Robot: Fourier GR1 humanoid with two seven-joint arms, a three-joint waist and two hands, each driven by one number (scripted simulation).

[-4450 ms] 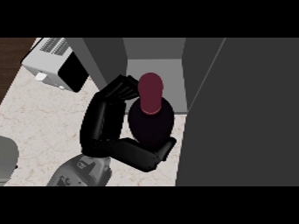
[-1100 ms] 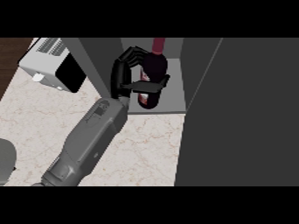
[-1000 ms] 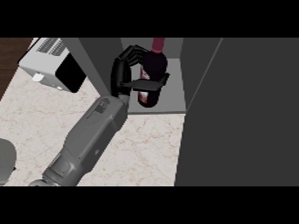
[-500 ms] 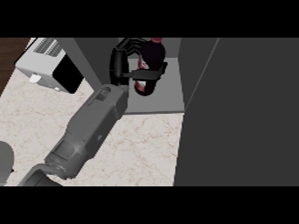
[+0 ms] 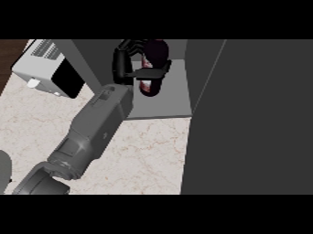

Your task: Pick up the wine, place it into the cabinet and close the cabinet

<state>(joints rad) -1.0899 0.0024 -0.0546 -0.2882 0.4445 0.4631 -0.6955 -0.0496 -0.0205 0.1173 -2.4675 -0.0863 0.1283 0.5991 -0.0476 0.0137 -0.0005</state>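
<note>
- I see one hand [image 5: 133, 61] only, stretched far forward into the open cabinet [image 5: 160, 105]; by its place at the left of the view I take it for the left one.
- Its fingers are curled round the wine [image 5: 155, 68], a dark red bottle, and the thumb crosses the bottle's front.
- The wine is inside the cabinet, above its grey floor; I cannot tell if it touches the floor.
- The cabinet door [image 5: 267, 119] stands open at the right.
- On the marble bench [image 5: 139, 155], left of the cabinet, stands a white toaster oven [image 5: 48, 68].
</note>
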